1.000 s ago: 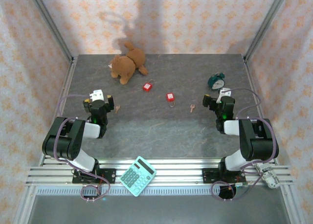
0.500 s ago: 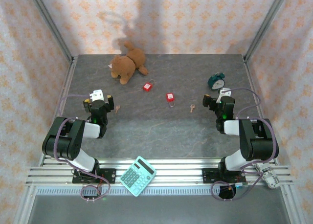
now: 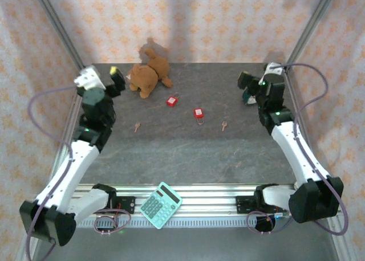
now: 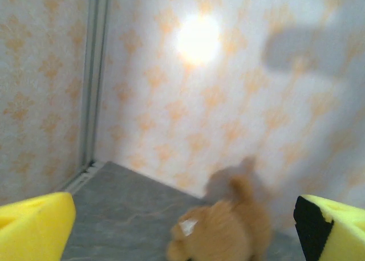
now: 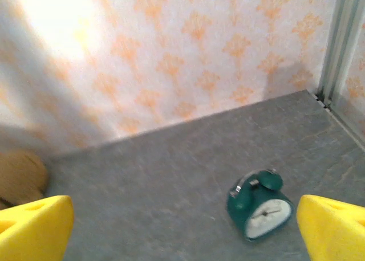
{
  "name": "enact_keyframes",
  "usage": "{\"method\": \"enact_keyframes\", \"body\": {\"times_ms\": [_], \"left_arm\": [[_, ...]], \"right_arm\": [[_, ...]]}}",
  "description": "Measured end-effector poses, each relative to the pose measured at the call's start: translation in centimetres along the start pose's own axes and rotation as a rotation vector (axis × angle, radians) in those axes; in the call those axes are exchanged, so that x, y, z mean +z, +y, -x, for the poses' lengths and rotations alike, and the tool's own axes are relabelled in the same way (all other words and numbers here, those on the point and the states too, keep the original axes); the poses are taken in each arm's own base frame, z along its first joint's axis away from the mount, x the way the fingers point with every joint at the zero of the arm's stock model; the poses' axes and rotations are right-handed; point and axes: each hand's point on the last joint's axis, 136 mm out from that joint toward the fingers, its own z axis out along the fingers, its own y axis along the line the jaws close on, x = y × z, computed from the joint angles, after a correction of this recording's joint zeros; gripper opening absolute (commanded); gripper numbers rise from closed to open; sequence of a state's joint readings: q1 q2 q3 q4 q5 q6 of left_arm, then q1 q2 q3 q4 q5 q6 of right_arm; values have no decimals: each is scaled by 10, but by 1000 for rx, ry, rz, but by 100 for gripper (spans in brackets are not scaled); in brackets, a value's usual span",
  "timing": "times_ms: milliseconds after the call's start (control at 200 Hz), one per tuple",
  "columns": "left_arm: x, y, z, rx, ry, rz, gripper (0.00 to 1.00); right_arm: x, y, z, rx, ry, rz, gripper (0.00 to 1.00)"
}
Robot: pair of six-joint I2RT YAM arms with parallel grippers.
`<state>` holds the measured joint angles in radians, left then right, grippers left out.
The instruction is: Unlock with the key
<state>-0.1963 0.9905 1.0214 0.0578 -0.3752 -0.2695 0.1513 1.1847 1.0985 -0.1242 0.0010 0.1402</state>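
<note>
Two red padlocks lie mid-table, one (image 3: 171, 101) near the teddy and one (image 3: 198, 113) to its right. A small key (image 3: 137, 126) lies at the left and a second key (image 3: 224, 125) at the right. My left gripper (image 3: 101, 77) is raised over the back left, open and holding nothing; its yellow fingertips (image 4: 34, 227) frame the teddy in the left wrist view. My right gripper (image 3: 258, 78) hangs open and holding nothing over the back right, and its yellow fingertips (image 5: 333, 227) stand wide apart around the green alarm clock in the right wrist view.
A brown teddy (image 3: 147, 76) (image 4: 222, 232) lies at the back left. A green alarm clock (image 5: 259, 207) (image 3: 250, 97) stands at the back right, under my right gripper. A teal calculator (image 3: 161, 205) rests on the front rail. Patterned walls enclose the table.
Both arms have lifted out of their folded low pose and stretched toward the back of the table. Both grippers stayed open. Locks and keys have not moved.
</note>
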Motion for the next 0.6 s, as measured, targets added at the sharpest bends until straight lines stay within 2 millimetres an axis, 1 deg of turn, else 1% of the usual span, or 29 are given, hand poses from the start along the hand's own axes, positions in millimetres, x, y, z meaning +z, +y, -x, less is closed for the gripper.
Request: {"method": "enact_keyframes", "body": {"times_ms": [30, 60, 100, 145, 185, 230, 275, 325, 360, 455, 536, 601], "left_arm": [[-8, -1, 19, -52, -9, -3, 100], [-16, -1, 32, -94, -18, -7, 100], [-25, 3, 40, -142, -24, -8, 100], [-33, 12, 42, -180, -15, 4, 100], [-36, 19, 41, -201, -1, 15, 100], [-36, 26, 39, -219, 16, 29, 100], [-33, 31, 34, -224, 45, 45, 100], [-25, 31, 25, -214, 89, 52, 100], [-19, 27, 18, -206, 125, 46, 100], [2, 13, -12, -185, 248, 27, 100], [24, 3, -51, -162, 391, 28, 100], [39, -5, -84, -162, 511, 32, 98]], "right_arm": [[-5, 0, 4, 47, 4, -4, 100], [-8, -2, 3, 81, 19, -13, 99], [-10, -7, -5, 119, 54, -32, 97], [-10, -14, -20, 148, 112, -63, 97], [-9, -19, -34, 159, 161, -85, 97], [-8, -21, -49, 166, 214, -97, 97], [-6, -22, -65, 168, 272, -98, 93], [-4, -18, -80, 161, 331, -87, 89], [-1, -14, -92, 152, 373, -76, 88], [5, 2, -128, 95, 497, -57, 86], [11, 19, -159, 21, 606, -47, 85], [18, 34, -180, -41, 674, -42, 85]]}}
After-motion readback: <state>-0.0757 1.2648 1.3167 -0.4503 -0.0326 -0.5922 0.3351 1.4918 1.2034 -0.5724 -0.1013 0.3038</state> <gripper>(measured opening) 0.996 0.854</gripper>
